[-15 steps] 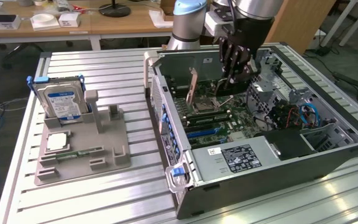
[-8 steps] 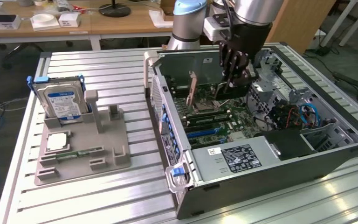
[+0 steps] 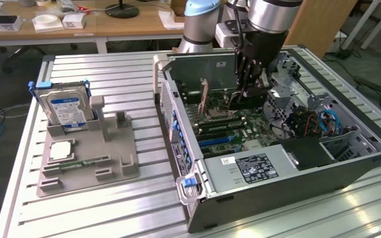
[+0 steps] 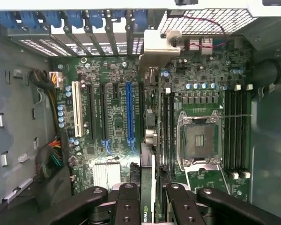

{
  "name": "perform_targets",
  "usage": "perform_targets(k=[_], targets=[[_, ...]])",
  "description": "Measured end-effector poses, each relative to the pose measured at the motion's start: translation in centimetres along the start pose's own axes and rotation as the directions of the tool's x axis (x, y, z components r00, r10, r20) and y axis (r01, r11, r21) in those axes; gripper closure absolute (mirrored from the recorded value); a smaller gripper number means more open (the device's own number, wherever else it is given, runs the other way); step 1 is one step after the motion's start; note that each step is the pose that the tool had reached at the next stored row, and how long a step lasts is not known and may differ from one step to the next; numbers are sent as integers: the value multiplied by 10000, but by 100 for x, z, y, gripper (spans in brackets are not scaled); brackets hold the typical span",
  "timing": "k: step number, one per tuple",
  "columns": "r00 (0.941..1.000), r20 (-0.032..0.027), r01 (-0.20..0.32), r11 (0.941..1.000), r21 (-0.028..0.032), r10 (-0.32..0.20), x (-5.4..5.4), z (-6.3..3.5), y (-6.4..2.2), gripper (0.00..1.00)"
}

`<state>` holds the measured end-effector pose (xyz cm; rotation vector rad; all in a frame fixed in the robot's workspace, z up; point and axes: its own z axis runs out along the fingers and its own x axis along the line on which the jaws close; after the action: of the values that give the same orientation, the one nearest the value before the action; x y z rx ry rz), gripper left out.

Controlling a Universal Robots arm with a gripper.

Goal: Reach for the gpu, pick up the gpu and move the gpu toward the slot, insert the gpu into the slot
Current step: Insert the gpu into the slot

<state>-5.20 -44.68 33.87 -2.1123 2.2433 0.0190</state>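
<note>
My gripper (image 3: 247, 93) reaches down into the open computer case (image 3: 177, 124), shut on the gpu (image 3: 229, 102). From the wrist the gpu (image 4: 149, 140) shows edge-on between the two black fingers (image 4: 129, 201). Its metal end bracket (image 4: 157, 47) is short of the case's rear slot openings. The card stands upright over the green motherboard (image 4: 112, 93), just beside the long blue slot (image 4: 129, 112), between that slot and the near memory slots. Whether its lower edge sits in a slot I cannot tell.
On the slatted table, towards the exterior view's left, a grey fixture (image 3: 88, 148) holds a blue-labelled hard drive (image 3: 68, 106) and a thin memory stick (image 3: 79, 163). Inside the case are a power supply (image 3: 257, 168), the processor socket (image 4: 199, 140) and cable bundles (image 4: 51, 154).
</note>
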Motion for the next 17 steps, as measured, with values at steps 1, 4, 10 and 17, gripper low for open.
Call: perform_targets(k=[1, 4, 10, 17], targets=[[10000, -2, 0, 10000, 2, 0, 12, 7, 0, 74], [10000, -50, -3, 10000, 11, 3, 38, 31, 4, 74], [9999, -157, 4, 10000, 19, -3, 73, 81, 64, 74], [9998, -211, 5, 10000, 23, -5, 120, 177, 85, 74]])
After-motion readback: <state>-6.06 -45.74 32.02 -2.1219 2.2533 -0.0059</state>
